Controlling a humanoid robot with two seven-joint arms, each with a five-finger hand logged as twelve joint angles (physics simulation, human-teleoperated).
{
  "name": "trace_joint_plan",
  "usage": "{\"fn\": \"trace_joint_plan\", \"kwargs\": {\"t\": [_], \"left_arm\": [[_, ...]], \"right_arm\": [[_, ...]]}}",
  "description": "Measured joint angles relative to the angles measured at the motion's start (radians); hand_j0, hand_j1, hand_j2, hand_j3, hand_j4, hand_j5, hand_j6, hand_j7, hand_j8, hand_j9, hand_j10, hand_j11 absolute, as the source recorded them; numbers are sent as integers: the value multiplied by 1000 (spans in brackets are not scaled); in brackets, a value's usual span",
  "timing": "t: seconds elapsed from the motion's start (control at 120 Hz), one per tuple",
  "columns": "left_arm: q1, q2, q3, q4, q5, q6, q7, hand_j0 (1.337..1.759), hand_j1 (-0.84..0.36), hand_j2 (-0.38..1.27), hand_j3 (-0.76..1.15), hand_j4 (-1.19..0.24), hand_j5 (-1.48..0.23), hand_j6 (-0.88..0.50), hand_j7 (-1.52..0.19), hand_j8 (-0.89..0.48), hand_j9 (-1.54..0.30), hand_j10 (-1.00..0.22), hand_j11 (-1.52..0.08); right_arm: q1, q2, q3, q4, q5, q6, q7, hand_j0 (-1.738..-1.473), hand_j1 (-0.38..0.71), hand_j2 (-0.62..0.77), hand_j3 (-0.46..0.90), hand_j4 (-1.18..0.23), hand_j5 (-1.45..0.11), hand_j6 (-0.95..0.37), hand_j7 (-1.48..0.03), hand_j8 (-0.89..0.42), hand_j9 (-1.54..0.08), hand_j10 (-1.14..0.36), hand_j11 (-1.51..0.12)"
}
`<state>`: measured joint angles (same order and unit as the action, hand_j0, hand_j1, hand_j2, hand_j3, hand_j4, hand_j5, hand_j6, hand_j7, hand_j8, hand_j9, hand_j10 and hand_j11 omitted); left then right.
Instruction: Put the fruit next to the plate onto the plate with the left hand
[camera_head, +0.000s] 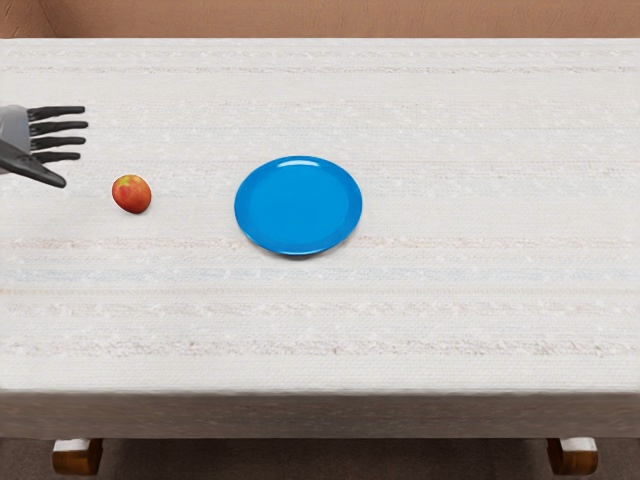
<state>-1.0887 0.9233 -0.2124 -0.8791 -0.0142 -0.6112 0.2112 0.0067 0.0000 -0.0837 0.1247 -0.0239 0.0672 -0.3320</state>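
Here the left hand (40, 145) hangs spread, holding nothing, near the apple (131, 193).

Red-yellow fruit (131, 193), plain blue plate (298, 205), whitish streaked table (450, 320).

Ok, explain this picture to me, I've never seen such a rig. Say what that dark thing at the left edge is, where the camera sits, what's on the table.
This is a simulator's render from the robot's head camera, looking down at a slant on a pale table. The dark fingers at the left edge belong to its left robot hand; they are spread and hold nothing. The right arm is out of view. On the table lie a small red-orange fruit and, to its right and apart from it, a blue plate with nothing on it. The hand is near the fruit, not touching it.
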Motion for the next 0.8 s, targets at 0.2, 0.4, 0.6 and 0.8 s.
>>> {"fn": "trace_joint_plan", "kwargs": {"t": [0.2,0.4,0.6,0.8], "left_arm": [[-5,-3,2,4,19,0,0,1658,338,2,0,-10,-13,-10,-13,-9,-13,-9,-13],[-7,-9,6,4,117,0,1,1658,337,2,0,-11,-14,-11,-14,-11,-14,-11,-14],[-272,-47,266,-28,140,0,-35,1658,327,4,0,-20,-25,-20,-25,-20,-25,-19,-25],[-414,-221,570,-39,99,0,-109,1658,325,4,0,-22,-26,-22,-26,-22,-26,-21,-26]], "right_arm": [[-7,0,0,-1,2,-2,2,-1658,-349,0,0,0,0,-1,0,0,0,0,0],[-13,0,1,-2,2,-5,2,-1658,-349,0,0,0,0,-1,0,0,0,0,0],[-14,0,1,-2,3,-5,2,-1658,-349,0,0,0,0,-1,0,0,0,0,0],[-14,0,1,-2,3,-5,2,-1658,-349,0,0,-1,0,-1,0,-1,0,0,0]]}}
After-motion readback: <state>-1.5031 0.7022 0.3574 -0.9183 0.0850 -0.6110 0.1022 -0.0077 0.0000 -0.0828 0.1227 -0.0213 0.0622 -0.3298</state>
